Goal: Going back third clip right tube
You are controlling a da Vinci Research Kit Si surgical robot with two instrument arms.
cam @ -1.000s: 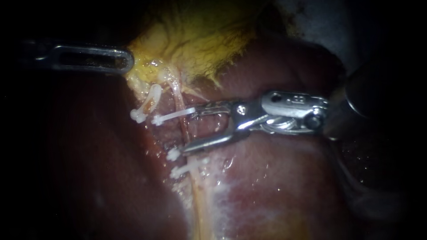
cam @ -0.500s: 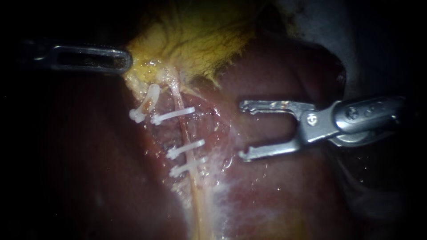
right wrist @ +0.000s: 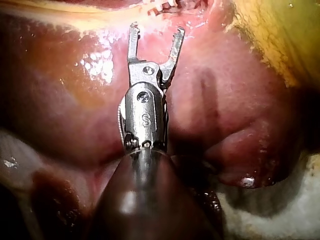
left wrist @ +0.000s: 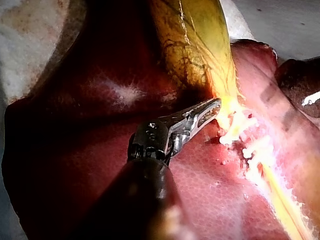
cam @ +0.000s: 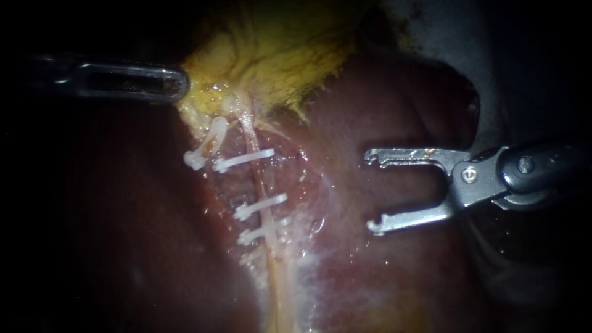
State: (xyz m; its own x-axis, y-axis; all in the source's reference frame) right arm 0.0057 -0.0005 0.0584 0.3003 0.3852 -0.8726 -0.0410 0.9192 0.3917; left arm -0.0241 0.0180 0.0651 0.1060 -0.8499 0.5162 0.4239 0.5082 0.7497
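A pale right tube (cam: pixel 258 182) runs down the liver (cam: pixel 382 277) and carries three white clips: an upper one (cam: pixel 243 160), a middle one (cam: pixel 260 206) and a lower one (cam: pixel 262 232). The left tube beside it bears one clip (cam: pixel 206 145). My right instrument (cam: pixel 369 192) stands well to the right of the clips, jaws open and empty over the liver. Its wrist view shows the same open jaws (right wrist: pixel 156 28), with the clips (right wrist: pixel 165 6) ahead. My left instrument (cam: pixel 180 83) holds the yellow gallbladder (cam: pixel 271 55) at its edge; the jaws (left wrist: pixel 212 107) are shut on that tissue.
Dark red liver surrounds the tubes on both sides. A whitish, glistening patch (cam: pixel 308 271) lies on the liver below the clips. Pale bench cloth (cam: pixel 444 37) shows at the upper right, beyond the liver's edge.
My right instrument has drawn back to the right, off the right tube. The middle clip it held there stays on the tube. The left instrument has barely shifted.
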